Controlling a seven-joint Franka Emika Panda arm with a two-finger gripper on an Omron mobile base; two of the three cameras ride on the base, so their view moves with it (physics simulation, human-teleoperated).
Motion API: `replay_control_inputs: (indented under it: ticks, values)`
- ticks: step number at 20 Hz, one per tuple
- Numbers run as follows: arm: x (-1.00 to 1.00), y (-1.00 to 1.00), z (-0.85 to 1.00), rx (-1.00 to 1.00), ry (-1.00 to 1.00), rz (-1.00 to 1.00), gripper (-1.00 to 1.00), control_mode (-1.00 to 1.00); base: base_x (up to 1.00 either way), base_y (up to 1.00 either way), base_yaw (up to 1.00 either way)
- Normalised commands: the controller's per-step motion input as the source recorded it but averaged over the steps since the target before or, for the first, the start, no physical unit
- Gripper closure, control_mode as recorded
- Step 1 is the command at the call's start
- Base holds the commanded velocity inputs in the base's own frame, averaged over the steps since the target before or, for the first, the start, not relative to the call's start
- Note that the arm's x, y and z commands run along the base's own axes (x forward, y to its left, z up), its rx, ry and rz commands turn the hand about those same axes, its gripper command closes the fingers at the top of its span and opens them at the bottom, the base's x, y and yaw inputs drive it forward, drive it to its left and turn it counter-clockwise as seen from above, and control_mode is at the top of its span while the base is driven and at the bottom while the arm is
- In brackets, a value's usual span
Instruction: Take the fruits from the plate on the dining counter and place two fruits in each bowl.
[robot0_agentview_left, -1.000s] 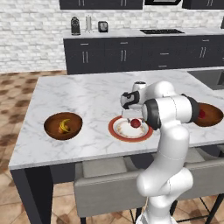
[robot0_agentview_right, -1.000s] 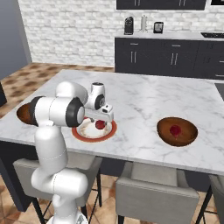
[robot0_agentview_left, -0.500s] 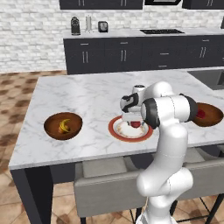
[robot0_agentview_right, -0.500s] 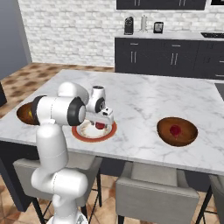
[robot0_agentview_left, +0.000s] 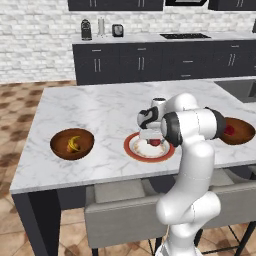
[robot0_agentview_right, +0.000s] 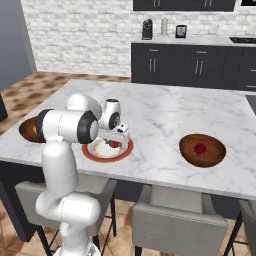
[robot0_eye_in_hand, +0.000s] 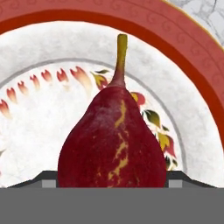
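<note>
Gripper: the two-finger gripper (robot0_agentview_left: 151, 138) sits low over the plate at frame centre; the hand view shows a grey tip (robot0_eye_in_hand: 46, 178) on each side of the fruit, but whether they are clamped on it or merely flanking it cannot be told.
Fruit in hand: a dark red pear-shaped fruit with yellow streaks and a yellowish stem (robot0_eye_in_hand: 114, 140) fills the lower middle of the hand view, stem pointing up-frame, placed between the tips for a side grip.
Plate: the flat round white plate with the broad red-orange rim (robot0_agentview_left: 132, 150) lies near the front edge of the counter, under the gripper.
Left bowl: a deep reddish-brown wooden bowl (robot0_agentview_left: 58, 148) at centre left holds a yellow curved banana (robot0_agentview_left: 74, 145) and something orange beside it.
Right bowl: a matching bowl (robot0_agentview_right: 215, 153) at centre right holds one red round fruit (robot0_agentview_right: 200, 149), so by my judgement it needs one more.
Counter: the white grey-veined marble dining counter (robot0_agentview_left: 105, 107) carries all three vessels.
</note>
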Motion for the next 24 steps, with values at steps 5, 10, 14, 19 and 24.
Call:
replay_control_inputs:
  ticks: [5,10,14,19,24]
  values:
    - [0.0,0.0,0.07,0.0,-0.01,0.0,1.0,-1.0,0.0,0.0,0.0]
    - [-0.43,0.0,0.91,0.03,-0.05,0.0,1.0,-1.0,0.0,0.0,0.0]
    - [-0.77,-0.03,1.0,0.06,-0.07,0.0,1.0,-1.0,0.0,0.0,0.0]
    - [-0.98,0.0,0.93,0.02,-0.18,0.01,1.0,-1.0,0.0,0.0,0.0]
    - [-1.0,0.0,0.69,0.0,-0.17,0.01,1.0,-1.0,0.0,0.0,0.0]
